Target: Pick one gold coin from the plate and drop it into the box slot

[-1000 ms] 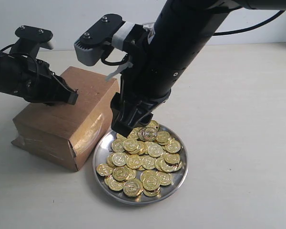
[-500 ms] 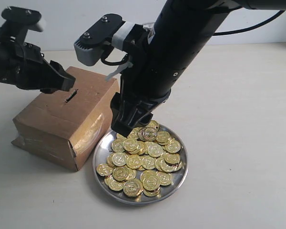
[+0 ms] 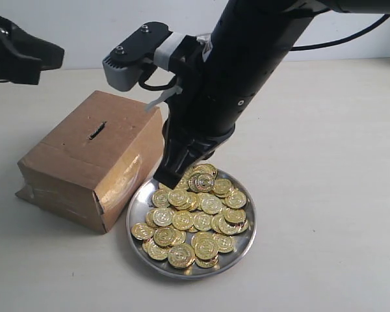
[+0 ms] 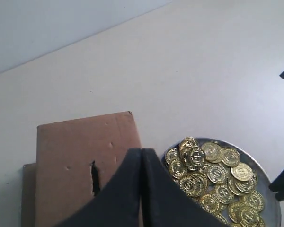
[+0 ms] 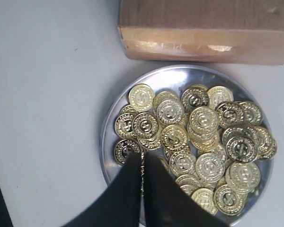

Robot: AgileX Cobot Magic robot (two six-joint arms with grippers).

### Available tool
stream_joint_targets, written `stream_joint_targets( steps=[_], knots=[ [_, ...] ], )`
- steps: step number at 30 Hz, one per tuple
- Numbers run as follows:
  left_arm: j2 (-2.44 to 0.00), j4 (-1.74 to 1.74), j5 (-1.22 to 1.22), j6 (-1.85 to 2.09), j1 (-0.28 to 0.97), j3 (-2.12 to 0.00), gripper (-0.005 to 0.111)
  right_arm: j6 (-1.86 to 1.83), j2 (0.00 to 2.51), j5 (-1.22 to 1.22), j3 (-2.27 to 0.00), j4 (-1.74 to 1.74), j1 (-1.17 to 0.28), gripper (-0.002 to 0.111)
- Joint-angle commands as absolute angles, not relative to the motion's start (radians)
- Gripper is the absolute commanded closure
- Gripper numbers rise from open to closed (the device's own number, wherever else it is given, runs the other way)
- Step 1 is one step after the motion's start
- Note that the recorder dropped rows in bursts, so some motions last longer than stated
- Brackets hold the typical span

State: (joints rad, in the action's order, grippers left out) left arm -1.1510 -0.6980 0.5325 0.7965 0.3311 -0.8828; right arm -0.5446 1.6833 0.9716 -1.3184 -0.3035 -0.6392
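While the brown cardboard box (image 3: 84,162) stands just beside the silver plate (image 3: 240,250), near enough that I cannot tell whether they touch, the carry between them is short. The right gripper (image 3: 168,177) hangs well above the plate's box-side edge. Its fingers are closing on nothing, the coins below showing only as a thin bright line between them. The coins (image 3: 195,218) lie heaped in the dish. The left gripper (image 4: 141,153) is held high and away from the lid, its fingers pressed together on nothing.

To do this step well, I judge the right arm should go down and take one coin, rise straight up until clear of the heap and the box wall, then cross above the lid. The wrist should then turn so the coin's edge runs along the slot (image 3: 97,130), a narrow dark slit in the top panel. The coin should go down until its rim enters the slit and only then be released. A skewed coin would likely land flat on the cardboard.
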Motion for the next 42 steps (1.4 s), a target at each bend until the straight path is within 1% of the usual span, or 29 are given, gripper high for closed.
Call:
stream_joint_targets(
  steps=[1, 2, 4, 13, 16, 21, 29, 35, 42],
  knots=[
    [-1.021, -0.466, 0.610, 0.582, 0.339, -0.884, 0.107, -0.529, 1.660, 0.975, -1.293, -0.303, -0.639, 0.108],
    [-0.970, -0.375, 0.646, 0.503, 0.339, -0.884, 0.107, -0.529, 1.629, 0.935, -1.260, -0.303, -0.639, 0.108],
    [-0.897, -0.313, 0.664, 0.442, 0.339, -0.871, 0.107, -0.529, 1.568, 0.847, -1.205, -0.303, -0.639, 0.108],
    [-0.555, -0.296, 0.640, 0.361, 0.339, -0.680, 0.107, -0.523, 1.219, 0.532, -0.974, -0.314, -0.639, 0.108],
    [-0.478, -0.276, 0.633, 0.353, 0.339, -0.625, 0.107, -0.523, 1.129, 0.472, -0.933, -0.315, -0.639, 0.108],
    [-0.363, -0.291, 0.649, 0.353, 0.339, -0.573, 0.107, -0.523, 1.006, 0.501, -0.915, -0.315, -0.639, 0.108],
    [-0.248, -0.322, 0.759, 0.356, 0.339, -0.571, 0.107, -0.523, 0.868, 0.602, -0.915, -0.315, -0.639, 0.108],
    [-0.232, -0.322, 0.784, 0.359, 0.339, -0.571, 0.107, -0.523, 0.803, 0.604, -0.915, -0.315, -0.639, 0.108],
    [-0.229, -0.322, 0.785, 0.359, 0.339, -0.571, 0.107, -0.523, 0.797, 0.604, -0.915, -0.315, -0.639, 0.108]
  ],
)
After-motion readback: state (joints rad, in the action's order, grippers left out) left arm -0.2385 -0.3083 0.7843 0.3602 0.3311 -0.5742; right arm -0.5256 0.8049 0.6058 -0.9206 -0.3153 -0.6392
